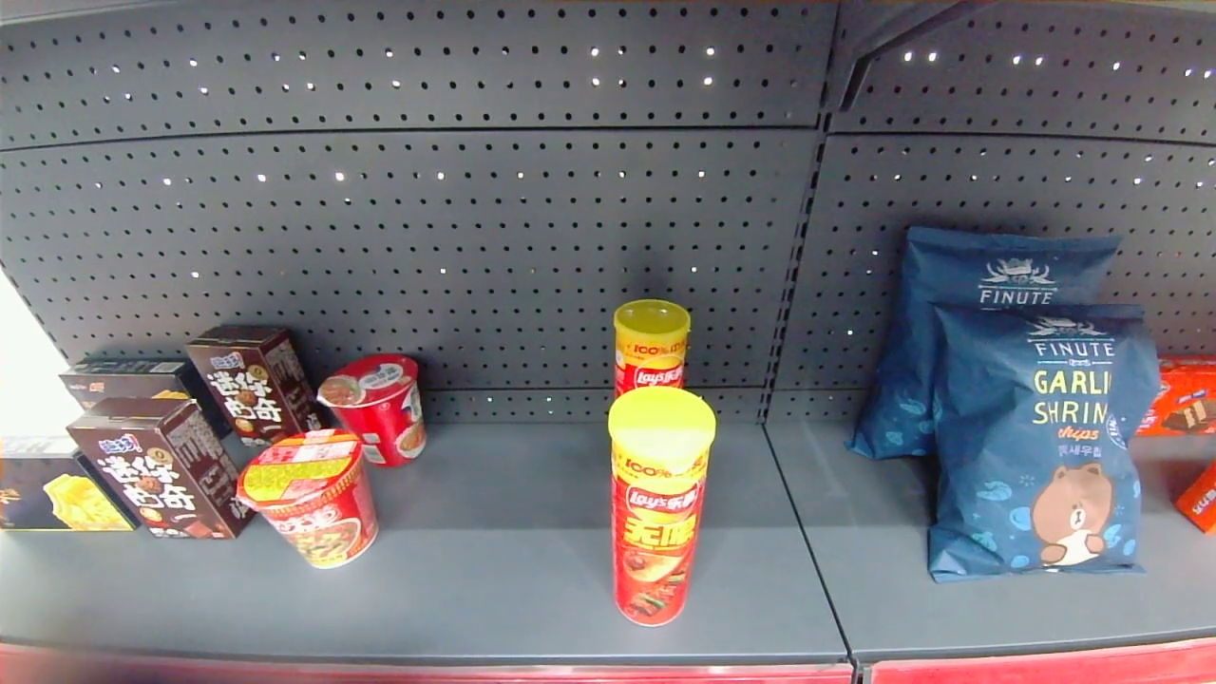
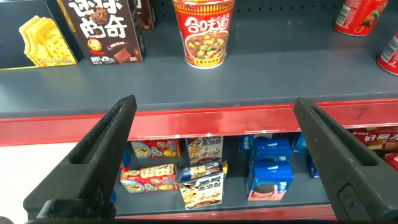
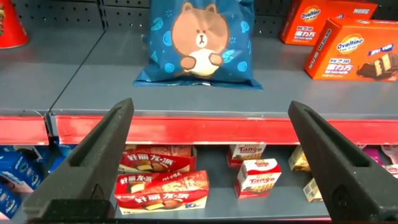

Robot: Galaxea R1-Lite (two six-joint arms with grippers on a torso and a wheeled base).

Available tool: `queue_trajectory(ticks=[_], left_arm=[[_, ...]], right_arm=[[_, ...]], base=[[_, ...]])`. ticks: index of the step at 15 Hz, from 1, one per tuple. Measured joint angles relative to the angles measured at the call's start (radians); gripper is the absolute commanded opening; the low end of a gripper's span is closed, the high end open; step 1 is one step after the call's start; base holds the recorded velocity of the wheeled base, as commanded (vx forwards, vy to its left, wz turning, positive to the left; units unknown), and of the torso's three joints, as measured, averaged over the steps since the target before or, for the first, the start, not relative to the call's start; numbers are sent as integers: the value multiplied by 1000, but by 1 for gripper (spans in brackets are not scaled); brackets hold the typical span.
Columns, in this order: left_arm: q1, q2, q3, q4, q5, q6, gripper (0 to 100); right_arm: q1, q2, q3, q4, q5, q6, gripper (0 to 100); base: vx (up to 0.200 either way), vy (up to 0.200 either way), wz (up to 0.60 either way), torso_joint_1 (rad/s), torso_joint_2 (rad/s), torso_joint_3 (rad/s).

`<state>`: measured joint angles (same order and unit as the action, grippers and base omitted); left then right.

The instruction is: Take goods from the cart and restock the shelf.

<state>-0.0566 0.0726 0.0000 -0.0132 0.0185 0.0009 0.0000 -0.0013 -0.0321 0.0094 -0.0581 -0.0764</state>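
Head view's edge crops orange boxes [image 1: 1183, 394] on the shelf [image 1: 513, 532] beside blue bags [image 1: 1040, 446].

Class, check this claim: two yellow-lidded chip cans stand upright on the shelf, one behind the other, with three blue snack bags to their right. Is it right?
No: the head view shows two blue snack bags, not three. The chip cans do stand upright, one behind the other.
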Motion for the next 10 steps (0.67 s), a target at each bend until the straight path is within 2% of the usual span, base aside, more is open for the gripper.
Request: queue_trajectory(ticks=[1,10], left_arm=[[0,0,0,0,0,0,100],[0,1,0,0,-1,0,100]], right_arm=[[0,0,0,0,0,0,100],[0,0,0,0,0,0,100]], base=[[200,0,0,2,-2,-2],[0,0,0,0,0,0]])
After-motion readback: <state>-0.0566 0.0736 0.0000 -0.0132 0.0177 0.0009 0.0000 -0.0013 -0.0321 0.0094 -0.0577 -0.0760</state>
